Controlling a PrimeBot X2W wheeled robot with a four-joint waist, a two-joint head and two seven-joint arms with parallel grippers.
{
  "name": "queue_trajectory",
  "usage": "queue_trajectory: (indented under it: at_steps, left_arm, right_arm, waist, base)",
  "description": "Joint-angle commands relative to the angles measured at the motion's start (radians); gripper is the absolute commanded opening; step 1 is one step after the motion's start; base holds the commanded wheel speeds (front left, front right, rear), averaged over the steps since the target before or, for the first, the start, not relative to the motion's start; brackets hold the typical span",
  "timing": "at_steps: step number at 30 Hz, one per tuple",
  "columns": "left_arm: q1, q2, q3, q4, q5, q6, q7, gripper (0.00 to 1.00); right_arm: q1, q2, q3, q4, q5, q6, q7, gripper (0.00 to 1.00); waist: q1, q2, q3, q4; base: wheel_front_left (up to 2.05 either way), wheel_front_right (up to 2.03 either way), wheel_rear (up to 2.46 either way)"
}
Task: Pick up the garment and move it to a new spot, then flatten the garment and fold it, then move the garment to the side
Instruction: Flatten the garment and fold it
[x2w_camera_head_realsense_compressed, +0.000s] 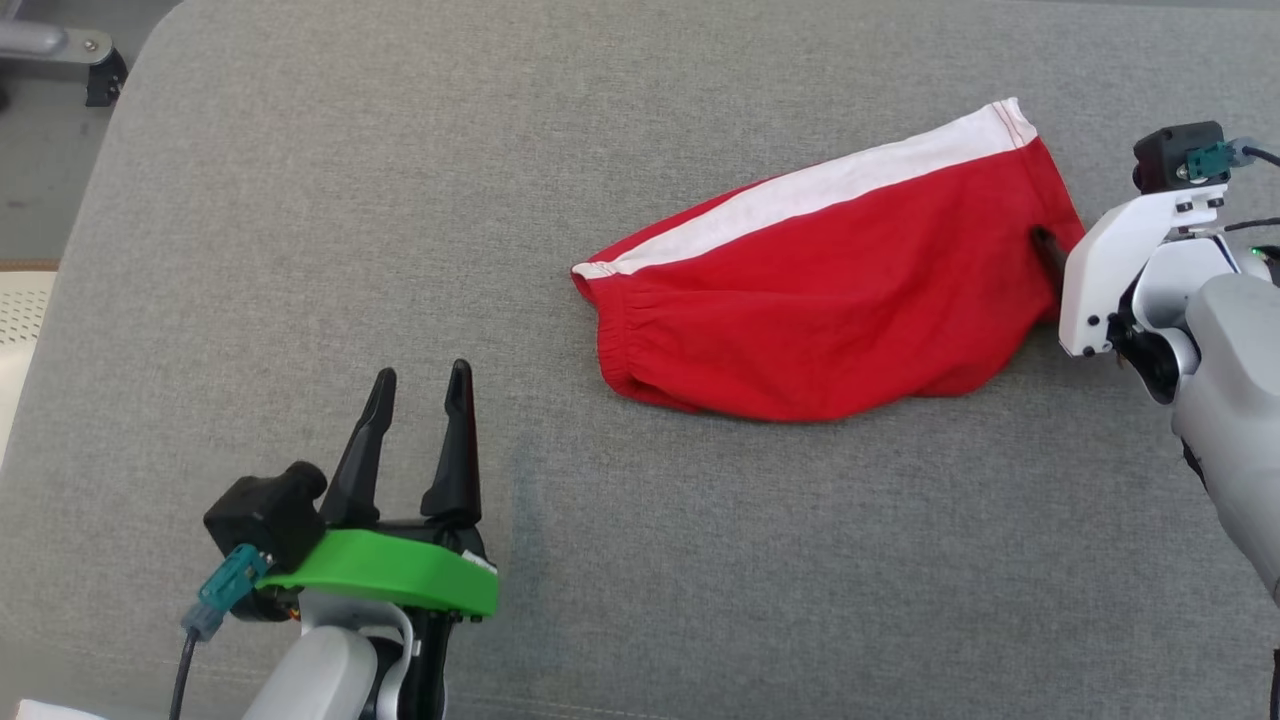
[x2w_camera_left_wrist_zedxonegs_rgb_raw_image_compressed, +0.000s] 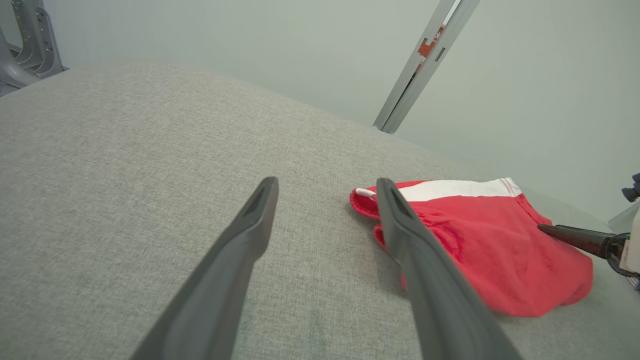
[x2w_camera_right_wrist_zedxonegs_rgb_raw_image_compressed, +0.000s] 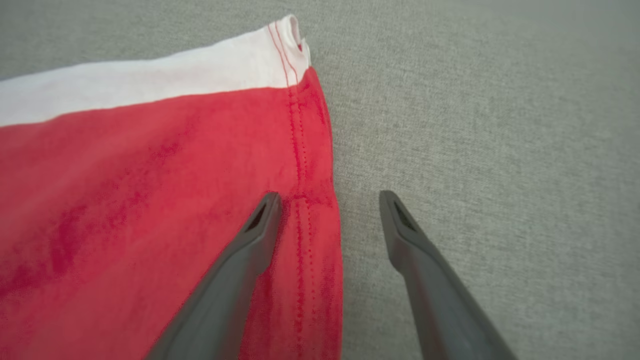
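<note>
While the right gripper shows its fingers spread moderately wide in the right wrist view, they straddle the stitched side hem of the garment. One finger is over the red cloth and the other over bare grey fabric just beside the edge, gripping nothing. Whether either tip touches down cannot be told. In the head view, one dark finger pokes at the garment's right edge, middle right of the frame.

Over at lower left of the head view, the left gripper has its fingers parted too, holding nothing and pointing up the frame above a green collar, well apart from the cloth.

The garment itself, red with a white band along its upper edge, lies right of centre on the grey fabric-covered bench, gathered waistband to the left.
</note>
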Motion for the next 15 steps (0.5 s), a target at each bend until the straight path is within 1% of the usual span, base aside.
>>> queue_trajectory:
  at_steps: [1, 5, 6, 7, 8, 9, 11, 15]
  left_arm:
    - [0.024, 0.006, 0.011, -0.007, 0.01, 0.006, -0.003, 1.0]
    - [0.053, -0.005, 0.036, -0.022, 0.026, 0.006, -0.003, 1.0]
    - [0.058, -0.009, 0.04, -0.025, 0.028, 0.004, -0.003, 1.0]
    - [0.062, -0.012, 0.043, -0.025, 0.031, 0.003, -0.003, 1.0]
    - [0.065, -0.014, 0.048, -0.026, 0.033, 0.002, -0.003, 1.0]
    - [0.067, -0.015, 0.052, -0.026, 0.036, 0.001, -0.003, 1.0]
    - [0.068, -0.016, 0.061, -0.023, 0.04, -0.001, -0.003, 1.0]
    - [0.069, -0.01, 0.068, -0.014, 0.052, -0.017, -0.003, 1.0]
  right_arm:
    - [0.021, -0.009, 0.007, -0.008, 0.022, -0.001, 0.02, 1.0]
    - [0.053, -0.018, 0.028, -0.018, 0.081, -0.001, 0.075, 1.0]
    - [0.057, -0.017, 0.029, -0.021, 0.098, -0.001, 0.083, 0.65]
    - [0.061, -0.017, 0.03, -0.023, 0.108, -0.001, 0.087, 0.47]
    - [0.064, -0.016, 0.034, -0.026, 0.118, -0.001, 0.082, 0.36]
    - [0.065, -0.014, 0.034, -0.027, 0.124, -0.001, 0.073, 0.31]
    - [0.066, -0.008, 0.035, -0.029, 0.135, -0.001, 0.048, 0.0]
    - [0.067, 0.005, 0.029, -0.031, 0.148, -0.001, -0.035, 0.0]
  waist:
    - [0.0, 0.0, -0.005, 0.009]
    - [0.0, 0.0, -0.001, 0.019]
    - [0.0, 0.0, 0.001, 0.021]
    - [0.0, 0.0, 0.002, 0.022]
    - [0.0, 0.0, 0.004, 0.022]
    - [0.0, 0.0, 0.005, 0.021]
    - [0.0, 0.0, 0.005, 0.017]
    - [0.0, 0.0, -0.006, -0.005]
  base:
    - [0.0, 0.0, 0.0]
    - [0.0, 0.0, 0.0]
    - [0.0, 0.0, 0.0]
    - [0.0, 0.0, 0.0]
    - [0.0, 0.0, 0.0]
    - [0.0, 0.0, 0.0]
    - [0.0, 0.0, 0.0]
    - [0.0, 0.0, 0.0]
